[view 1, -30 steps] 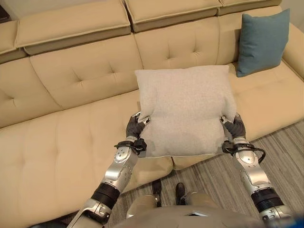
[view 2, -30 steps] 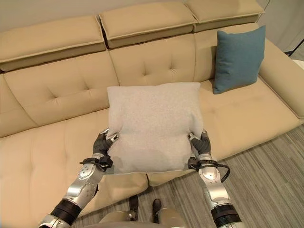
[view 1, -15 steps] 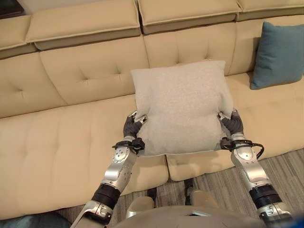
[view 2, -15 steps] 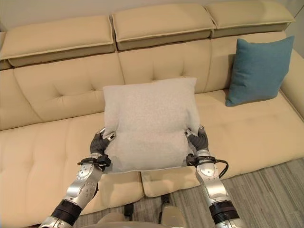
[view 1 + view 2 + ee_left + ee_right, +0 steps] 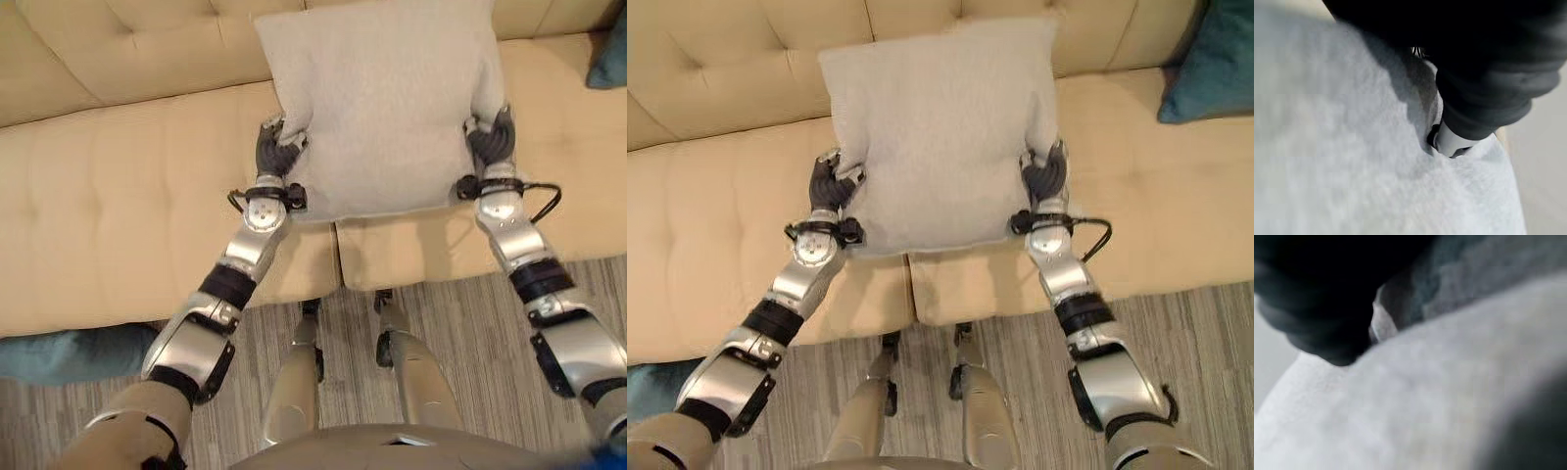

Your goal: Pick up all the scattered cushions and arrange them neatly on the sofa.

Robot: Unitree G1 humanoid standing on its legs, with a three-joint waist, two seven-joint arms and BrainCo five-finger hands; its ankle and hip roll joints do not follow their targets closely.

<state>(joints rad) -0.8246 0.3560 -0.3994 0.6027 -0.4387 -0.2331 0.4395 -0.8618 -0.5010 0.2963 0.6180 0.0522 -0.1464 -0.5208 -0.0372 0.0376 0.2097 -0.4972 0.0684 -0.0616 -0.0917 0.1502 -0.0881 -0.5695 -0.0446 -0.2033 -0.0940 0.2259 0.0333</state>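
Here your left hand [image 5: 277, 152] and right hand [image 5: 491, 137] both pinch the grey cushion [image 5: 384, 98] above the sofa [image 5: 118, 206]; a blue cushion [image 5: 1215, 69] sits nearby

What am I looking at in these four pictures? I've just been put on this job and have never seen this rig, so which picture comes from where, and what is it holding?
This is a two-legged humanoid robot with two silver-grey arms. The two wide pictures come from the two eyes of a camera on its head, looking down. The two close, dark pictures come from cameras on its wrists, looking along each hand. The left hand and the right hand grip opposite sides of a light grey cushion, held over the seat of a beige sofa. In the wrist views the dark cover and a finger press into the grey fabric. A teal cushion stands on the sofa at the right edge. Another teal cushion lies on the striped floor at the lower left.
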